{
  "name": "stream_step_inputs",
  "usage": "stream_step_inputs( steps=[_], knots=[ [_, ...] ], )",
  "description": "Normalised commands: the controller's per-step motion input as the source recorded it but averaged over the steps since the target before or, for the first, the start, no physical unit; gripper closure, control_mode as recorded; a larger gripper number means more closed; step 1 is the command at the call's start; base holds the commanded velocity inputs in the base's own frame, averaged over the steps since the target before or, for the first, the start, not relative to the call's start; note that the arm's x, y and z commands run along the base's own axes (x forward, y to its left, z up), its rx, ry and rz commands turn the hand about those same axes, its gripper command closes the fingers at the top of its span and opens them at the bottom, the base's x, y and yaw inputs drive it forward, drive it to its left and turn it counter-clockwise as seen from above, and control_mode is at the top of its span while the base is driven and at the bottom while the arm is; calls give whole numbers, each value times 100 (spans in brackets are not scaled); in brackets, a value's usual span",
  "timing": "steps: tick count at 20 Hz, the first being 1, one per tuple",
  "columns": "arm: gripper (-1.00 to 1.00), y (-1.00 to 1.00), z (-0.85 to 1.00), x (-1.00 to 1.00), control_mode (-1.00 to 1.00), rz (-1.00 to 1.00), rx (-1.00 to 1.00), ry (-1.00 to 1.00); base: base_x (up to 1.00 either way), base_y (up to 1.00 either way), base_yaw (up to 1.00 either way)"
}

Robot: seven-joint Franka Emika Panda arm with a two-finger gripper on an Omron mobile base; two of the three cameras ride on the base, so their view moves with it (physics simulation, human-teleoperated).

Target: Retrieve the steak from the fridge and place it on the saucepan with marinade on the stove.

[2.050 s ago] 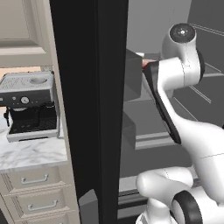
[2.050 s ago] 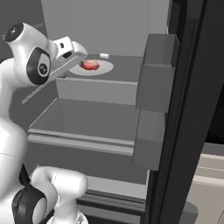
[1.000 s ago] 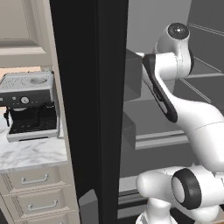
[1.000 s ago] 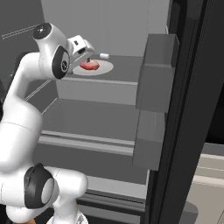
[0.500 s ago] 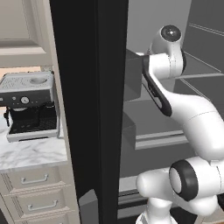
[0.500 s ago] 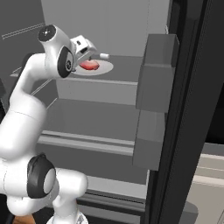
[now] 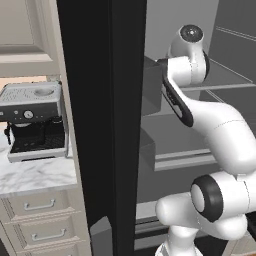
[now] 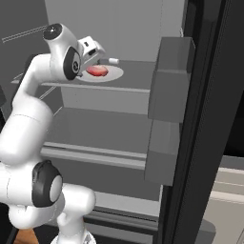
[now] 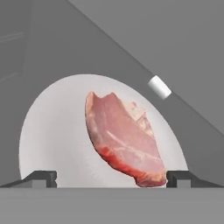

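Here, your gripper (image 9: 111, 178) hangs wide open over the steak (image 9: 124, 139) on its white plate (image 9: 52, 131), upper fridge (image 8: 171, 109) shelf; the meat's long axis runs diagonally between the fingertips (image 9: 41, 177).

Even, flat rendered light with no glare; the fridge (image 8: 114, 119) interior reads dim grey; shadows look faint, perhaps absent; the steak (image 9: 124, 140) appears slightly soft up close.

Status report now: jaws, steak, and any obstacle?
Gripper open over the plate, jaws straddling the steak, not yet gripping. Steak lies on the plate, fridge shelf. Small white cylinder behind, clear of it.
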Motion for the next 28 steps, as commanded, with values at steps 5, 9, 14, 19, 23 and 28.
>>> stream_step_inputs(
  steps=[5, 9, 14, 19, 23, 28],
  knots=[
    [-100, 3, -3, 39, -100, 0, 0, 0, 0, 0, 0],
    [-100, 0, -16, 45, -100, 0, 0, 0, 0, 0, 0],
    [-100, 0, -14, 22, -100, 0, 0, 0, 0, 0, 0],
    [-100, 0, -4, 16, -100, 0, 0, 0, 0, 0, 0],
    [-100, 0, -12, 9, -100, 0, 0, 0, 0, 0, 0],
    [-100, 0, -25, 1, -100, 0, 0, 1, 0, 0, 0]
  ],
)
